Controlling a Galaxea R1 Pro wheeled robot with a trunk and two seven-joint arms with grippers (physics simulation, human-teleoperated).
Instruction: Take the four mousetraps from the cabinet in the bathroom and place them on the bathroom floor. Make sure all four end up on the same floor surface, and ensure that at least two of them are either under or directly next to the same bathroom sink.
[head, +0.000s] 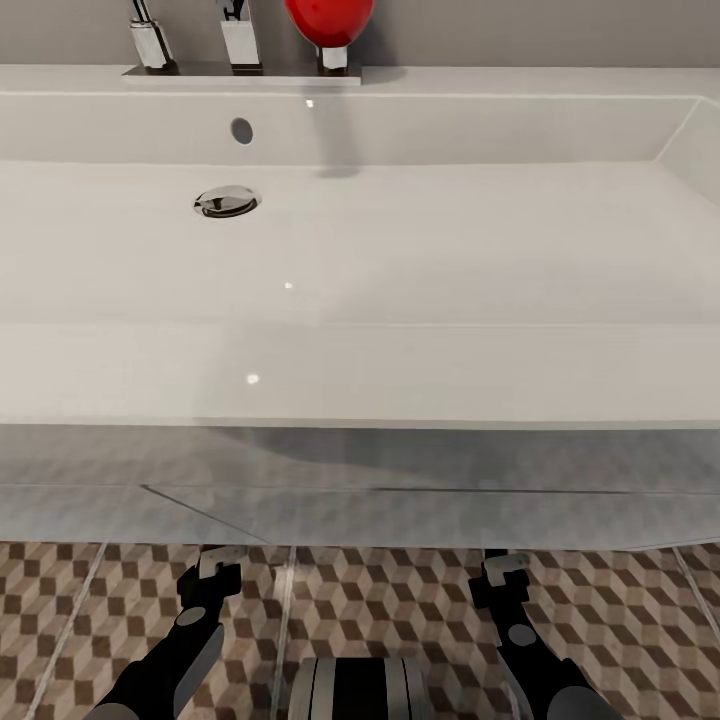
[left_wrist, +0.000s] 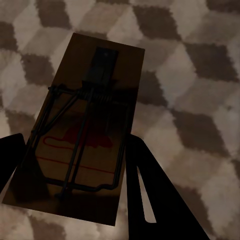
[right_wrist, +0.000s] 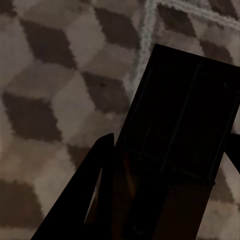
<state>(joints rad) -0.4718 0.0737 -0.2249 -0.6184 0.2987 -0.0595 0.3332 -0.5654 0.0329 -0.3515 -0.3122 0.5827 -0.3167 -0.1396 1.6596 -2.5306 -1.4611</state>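
Note:
In the left wrist view a tan wooden mousetrap (left_wrist: 117, 67) with dark wire parts and a red print sits between the two dark fingers of my left gripper (left_wrist: 75, 145), which is shut on its long edges just above the cube-patterned bathroom floor (left_wrist: 200, 75). The right wrist view shows a second mousetrap (right_wrist: 190, 90), very dark in shadow, gripped the same way by my right gripper (right_wrist: 170, 145) over the floor tiles (right_wrist: 50, 75). From the head camera both grippers, left (head: 215, 575) and right (head: 500, 580), hang low in front of the white sink (head: 400, 370). The cabinet is out of view.
The wide white sink basin has a chrome drain (head: 226, 201), taps (head: 240, 35) and a red object (head: 328, 20) at its back. A grey panel (head: 360, 510) runs beneath the sink's front edge. Patterned floor (head: 620, 620) shows below, around my base (head: 360, 690).

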